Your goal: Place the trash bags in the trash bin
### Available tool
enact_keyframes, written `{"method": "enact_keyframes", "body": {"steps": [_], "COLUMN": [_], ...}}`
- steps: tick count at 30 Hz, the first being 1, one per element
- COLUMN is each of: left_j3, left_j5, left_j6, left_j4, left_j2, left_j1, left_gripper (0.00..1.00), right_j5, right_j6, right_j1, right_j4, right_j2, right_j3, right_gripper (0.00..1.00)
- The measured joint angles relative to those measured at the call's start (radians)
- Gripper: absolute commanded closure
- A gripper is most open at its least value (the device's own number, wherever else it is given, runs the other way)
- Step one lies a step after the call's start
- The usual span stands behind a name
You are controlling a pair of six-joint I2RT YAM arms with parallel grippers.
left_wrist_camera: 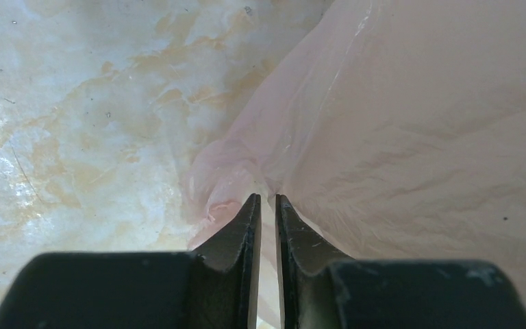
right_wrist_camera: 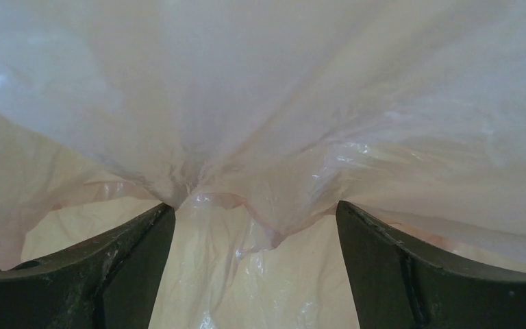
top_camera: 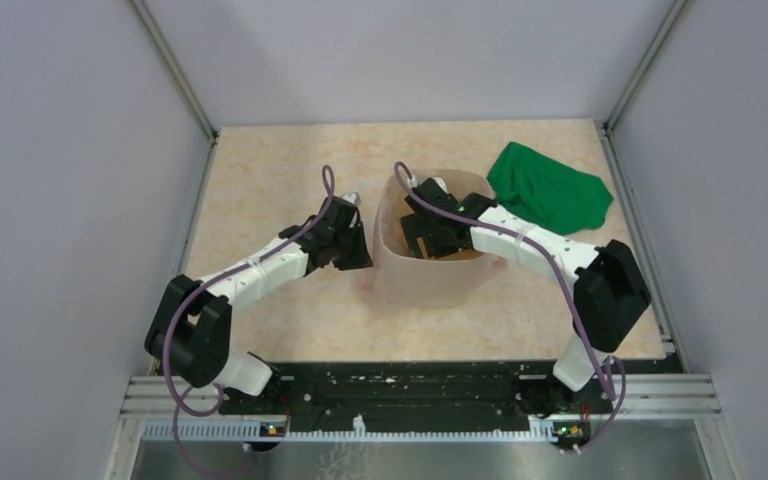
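Note:
The cream-beige trash bin point(top_camera: 444, 176) stands upright in the middle of the table. A pale-pink trash bag point(top_camera: 428, 282) hangs over its mouth and down its outer walls. My left gripper point(top_camera: 361, 246) is at the bin's left wall, shut on a gathered fold of the trash bag point(left_wrist_camera: 397, 123); in the left wrist view the film runs between the narrow tips of the left gripper point(left_wrist_camera: 267, 199). My right gripper point(top_camera: 423, 238) reaches down inside the bin's mouth. There the right gripper point(right_wrist_camera: 255, 209) stands open, with crinkled bag film point(right_wrist_camera: 281, 123) stretched above its fingertips and hanging loose between them.
A crumpled green cloth point(top_camera: 550, 188) lies on the table just right of and behind the bin. Grey walls close in the table on the left, right and back. The marbled tabletop point(left_wrist_camera: 75, 123) shows to the left of the bin.

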Motion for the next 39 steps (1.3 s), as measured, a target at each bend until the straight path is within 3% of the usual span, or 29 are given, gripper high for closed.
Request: {"method": "enact_keyframes", "body": {"steps": [39], "left_j3": [0.019], "left_j5": [0.011], "left_j6": [0.029], "left_j4": [-0.01], "left_j2": [0.001], "left_j1": [0.002], "left_gripper": [0.82], "right_j5": [0.106], "right_j6": [-0.053], "right_j1": [-0.002], "right_j4": [0.246], "right_j2": [0.059], "right_j3": [-0.132], "right_gripper": [0.11]}}
